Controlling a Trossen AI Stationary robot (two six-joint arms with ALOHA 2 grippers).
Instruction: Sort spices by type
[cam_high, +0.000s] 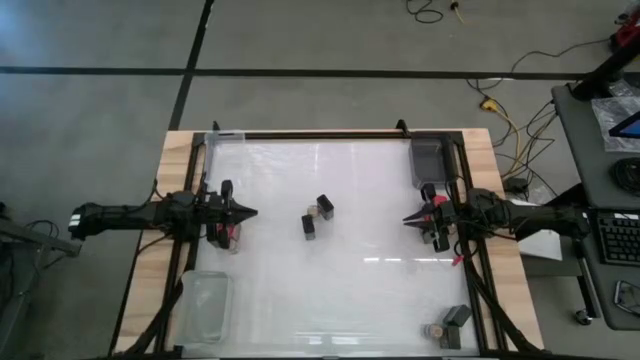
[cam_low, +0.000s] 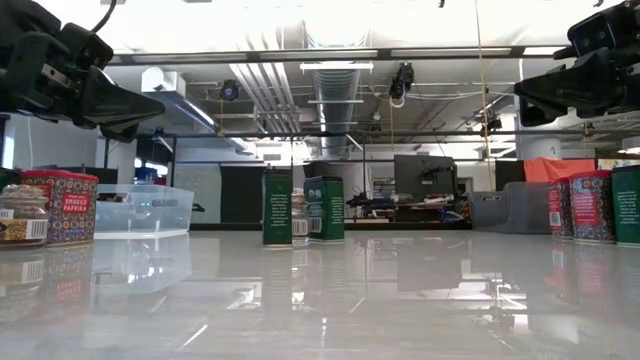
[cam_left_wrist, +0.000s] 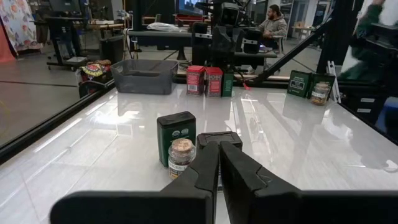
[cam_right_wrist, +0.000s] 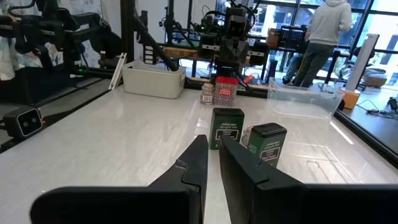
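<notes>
Hovering with both grippers empty, fingers closed: left gripper (cam_high: 250, 212), right gripper (cam_high: 410, 219). Pick not begun; next, open over centre spices (cam_high: 316, 215).

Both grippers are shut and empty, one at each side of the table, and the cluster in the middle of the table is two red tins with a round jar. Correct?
Not quite. The left gripper and right gripper are shut, empty and at opposite sides, but the two tins in the middle are dark green, not red. The left wrist view shows them with the round jar; the red tins stand at the table's far edge.
</notes>
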